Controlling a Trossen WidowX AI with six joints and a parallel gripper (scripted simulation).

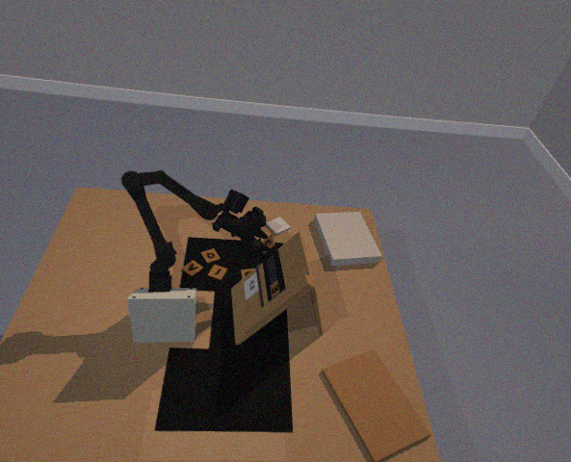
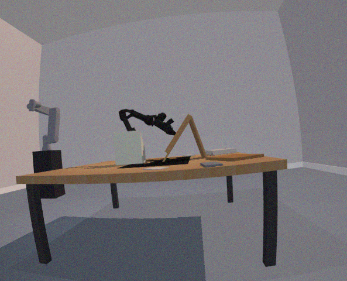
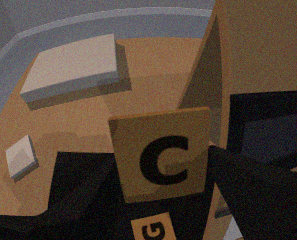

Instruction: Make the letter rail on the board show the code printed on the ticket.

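My gripper [image 1: 264, 243] [image 2: 174, 133] [image 3: 163, 159] is shut on the C tile [image 3: 160, 155] and holds it upright beside the upper end of the sloping board [image 1: 295, 269] [image 2: 178, 133] [image 3: 268, 50]. The board's dark rail [image 1: 273, 269] [image 3: 273, 135] has one tile [image 1: 274, 288] at its far end, with a letter I cannot read surely. The ticket [image 1: 250, 286] is fixed on the board; its print is too small to read. Tiles O [image 1: 210, 255], V [image 1: 193, 268] and one like I or J [image 1: 218, 271] lie on the black mat [image 1: 255, 397]. A G tile [image 3: 153, 227] lies below the held tile.
A white slab [image 1: 348, 237] [image 3: 73, 67] and a small white block [image 1: 278, 225] [image 3: 22, 157] lie beyond the board. A pale box [image 1: 163, 318] [image 2: 127, 148] stands by the arm's base. An orange-brown slab [image 1: 375, 405] lies near the counter edge, a blue-grey flat item [image 2: 211, 164] at the near edge.
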